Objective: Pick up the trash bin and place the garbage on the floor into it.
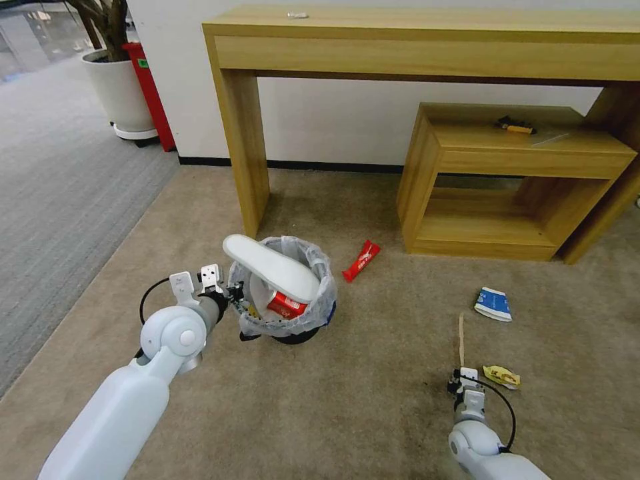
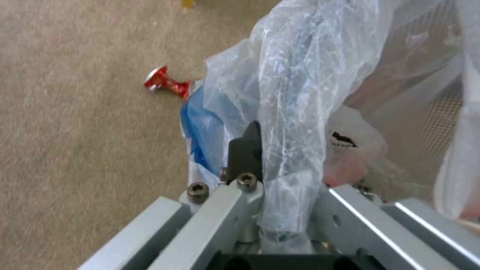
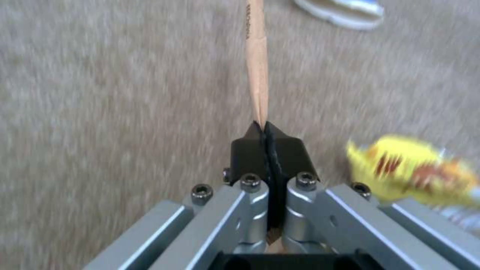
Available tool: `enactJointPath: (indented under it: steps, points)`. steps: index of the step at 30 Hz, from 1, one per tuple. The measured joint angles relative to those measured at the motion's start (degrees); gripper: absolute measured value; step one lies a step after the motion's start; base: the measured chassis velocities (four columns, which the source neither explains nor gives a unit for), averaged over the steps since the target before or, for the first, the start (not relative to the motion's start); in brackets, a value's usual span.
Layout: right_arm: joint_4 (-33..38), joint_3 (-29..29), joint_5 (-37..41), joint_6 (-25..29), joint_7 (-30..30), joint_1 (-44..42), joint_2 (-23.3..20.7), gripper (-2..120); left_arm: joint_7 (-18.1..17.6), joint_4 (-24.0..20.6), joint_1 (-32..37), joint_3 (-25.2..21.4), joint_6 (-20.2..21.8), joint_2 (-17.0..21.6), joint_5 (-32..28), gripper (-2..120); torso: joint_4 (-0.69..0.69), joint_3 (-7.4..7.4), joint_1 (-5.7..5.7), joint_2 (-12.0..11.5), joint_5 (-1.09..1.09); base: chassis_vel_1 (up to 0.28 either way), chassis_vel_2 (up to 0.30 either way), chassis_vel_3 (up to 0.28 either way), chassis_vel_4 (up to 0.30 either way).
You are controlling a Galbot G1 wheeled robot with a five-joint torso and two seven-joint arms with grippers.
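- Head view: trash bin (image 1: 287, 293), black, lined with a crinkled clear-white bag, near the left leg of the tall wooden table (image 1: 427, 40) on the beige floor (image 1: 373, 373).
- One white slipper (image 1: 270, 265) lies tilted across the bin's rim; a red-white can (image 1: 287, 305) sits inside under it.
- Left pincer (image 1: 235, 297) at the bin's near-left rim, at the end of the white left arm.
- Red wrapper (image 1: 361, 260) on the carpet just right of the bin, apart from it.
- Blue-white carton (image 1: 494, 304) farther right, in front of the low wooden table (image 1: 520, 147).
- Wooden stick (image 1: 460, 343) is held over the carpet, its near end at the right pincer (image 1: 462, 381); yellow wrapper (image 1: 501, 377) just right of that pincer.
- White plant pot (image 1: 120, 93) and red box (image 1: 150, 93) stand by the wall at far left, beside grey striped carpet.
- Left wrist view: left pincer (image 2: 280, 165) pressed together on the bin's bag-covered rim (image 2: 300, 112); one black fingertip (image 2: 246, 150) shows outside, blue bag edge beside it. A red wrapper (image 2: 165, 82) lies on the carpet beyond.
- Right wrist view: right pincer (image 3: 266, 129) pinching the near end of the wooden stick (image 3: 256, 56), black pads closed on it; yellow wrapper (image 3: 410, 168) just beside, blue-white carton (image 3: 345, 11) farther off.
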Motion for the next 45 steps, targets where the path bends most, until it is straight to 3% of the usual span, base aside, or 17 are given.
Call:
enactJointPath:
  steps: [6, 9, 17, 20, 27, 35, 45]
  points:
    - [6.9, -1.7, 0.1, -0.5, 1.2, 0.9, -3.9, 0, 0.4, 1.5, -0.8, 0.6, 0.1, 0.0, 0.1, 0, 0.01, 0.00, 0.00, 0.0, 0.00, 0.000, 0.000, 0.000, 0.000]
    - [16.0, -3.9, 1.7, -2.1, 2.8, 2.8, -8.3, 0, -0.5, 1.4, -2.2, 1.3, 0.6, 0.3, -1.4, 0, 0.00, 0.00, 0.00, 0.0, -0.01, 0.000, 0.000, 0.000, 0.000]
    - [28.6, -7.6, 5.4, -5.1, 5.1, 6.6, -14.5, 0, -1.4, 0.9, -2.9, 3.0, 1.2, 1.1, -2.5, 0, 0.02, 0.00, 0.00, 0.0, 0.00, 0.000, 0.000, 0.000, 0.000]
    - [37.0, -10.5, 8.4, -6.9, 6.0, 9.2, -19.1, 0, -1.2, 1.8, -3.0, 3.9, 1.3, 1.0, -1.8, 0, 0.01, 0.00, 0.00, 0.0, -0.01, 0.000, 0.000, 0.000, 0.000]
    - [46.4, -16.3, 13.1, -8.6, 7.3, 17.3, -23.8, 0, -1.0, 3.3, -4.4, 5.4, 1.6, 0.6, -1.4, 0, -0.01, 0.00, 0.00, 0.0, 0.01, 0.000, 0.000, 0.000, 0.000]
    - [51.9, -25.3, 18.4, -9.7, 8.7, 29.2, -23.4, 0, -1.2, 4.3, -6.2, 6.8, 1.8, 0.1, -1.4, 0, 0.00, 0.00, 0.00, 0.0, -0.02, 0.000, 0.000, 0.000, 0.000]
    - [54.5, -39.9, 22.3, -10.2, 10.9, 41.9, -14.6, 0, -1.2, 6.7, -9.5, 8.4, 1.8, -1.2, -1.6, 0, 0.02, 0.01, 0.01, 0.0, -0.01, 0.000, 0.000, 0.000, 0.000]
